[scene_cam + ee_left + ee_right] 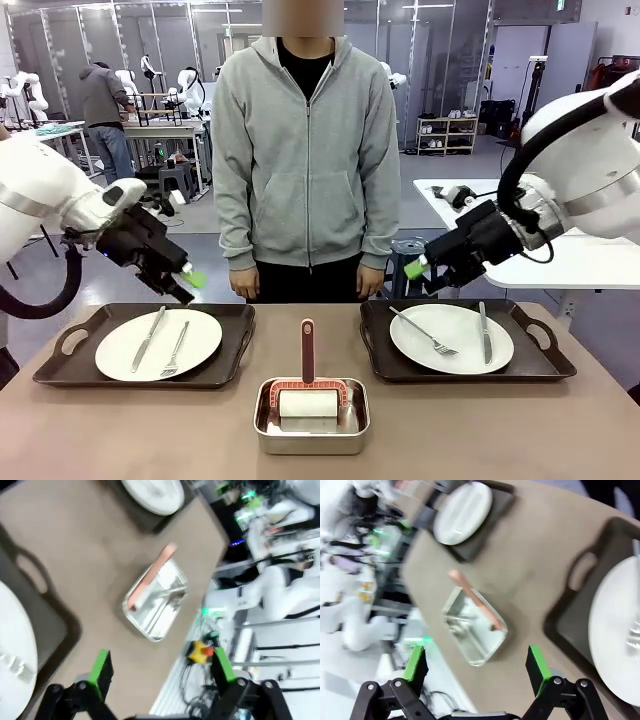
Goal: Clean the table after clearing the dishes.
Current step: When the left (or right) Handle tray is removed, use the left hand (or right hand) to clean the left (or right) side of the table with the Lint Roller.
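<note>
On the tan table (500, 430) two dark trays each carry a white plate with knife and fork: the left plate (158, 343) on its tray (232, 340), the right plate (452, 338) on its tray (540, 355). My left gripper (190, 284) hangs open above the back edge of the left tray, holding nothing. Above the back left corner of the right tray, my right gripper (418, 275) is also open and empty. In the left wrist view the open gripper (161, 667) looks down past its plate (12, 655). In the right wrist view the open gripper (476, 662) overlooks its plate (620, 640).
A small steel pan (312, 415) with a red-handled cleaning tool (307, 350) stands at the front middle, between the trays; the pan (156, 600) (475, 630) shows in both wrist views. A person in a grey hoodie (305, 150) stands at the far edge. A white table (560, 260) is behind on the right.
</note>
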`<state>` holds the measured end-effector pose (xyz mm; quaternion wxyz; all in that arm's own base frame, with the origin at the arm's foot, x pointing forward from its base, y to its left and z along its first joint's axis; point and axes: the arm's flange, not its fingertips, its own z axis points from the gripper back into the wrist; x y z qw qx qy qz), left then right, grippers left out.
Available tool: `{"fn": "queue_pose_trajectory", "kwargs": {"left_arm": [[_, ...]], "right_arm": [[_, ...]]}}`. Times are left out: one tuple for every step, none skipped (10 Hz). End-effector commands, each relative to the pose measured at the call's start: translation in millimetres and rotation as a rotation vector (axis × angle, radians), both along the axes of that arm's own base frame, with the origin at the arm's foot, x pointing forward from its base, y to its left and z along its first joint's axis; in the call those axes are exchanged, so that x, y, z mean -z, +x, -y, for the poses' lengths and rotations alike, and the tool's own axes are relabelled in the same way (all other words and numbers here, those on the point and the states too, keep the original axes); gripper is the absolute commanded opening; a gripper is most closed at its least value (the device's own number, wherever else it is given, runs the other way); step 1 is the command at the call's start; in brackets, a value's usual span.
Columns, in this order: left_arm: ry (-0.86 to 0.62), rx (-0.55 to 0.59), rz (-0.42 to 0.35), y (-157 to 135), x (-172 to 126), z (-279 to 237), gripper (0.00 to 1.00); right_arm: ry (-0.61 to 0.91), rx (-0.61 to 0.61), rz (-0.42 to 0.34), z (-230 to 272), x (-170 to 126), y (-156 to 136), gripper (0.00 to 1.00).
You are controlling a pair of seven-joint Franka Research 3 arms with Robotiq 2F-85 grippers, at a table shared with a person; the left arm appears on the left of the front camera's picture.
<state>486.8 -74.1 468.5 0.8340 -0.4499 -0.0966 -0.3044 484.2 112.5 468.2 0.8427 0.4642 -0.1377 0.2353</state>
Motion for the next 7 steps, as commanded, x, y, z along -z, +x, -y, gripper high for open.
{"fn": "queue_pose_trajectory", "kwargs": {"left_arm": [[-0.267, -0.053, -0.043, 16, 14, -35, 1.0], [-0.371, -0.076, -0.088, 12, 26, -56, 1.0], [-0.441, -0.084, -0.1, 7, 33, -73, 1.0], [-0.487, -0.125, -0.094, 5, 42, -86, 1.0], [-0.494, -0.149, -0.121, 5, 51, -90, 1.0], [-0.498, -0.177, -0.131, 8, 56, -90, 1.0], [-0.462, -0.14, -0.121, 6, 48, -97, 1.0]], "right_arm": [[0.222, 0.054, -0.156, 29, 23, 14, 1.0], [0.279, 0.086, -0.237, 46, 34, 13, 1.0], [0.323, 0.128, -0.297, 61, 42, 10, 1.0], [0.362, 0.15, -0.336, 69, 49, 8, 1.0], [0.382, 0.188, -0.366, 72, 54, 9, 1.0], [0.408, 0.2, -0.371, 70, 54, 11, 1.0], [0.356, 0.143, -0.325, 86, 61, 9, 1.0]]}}
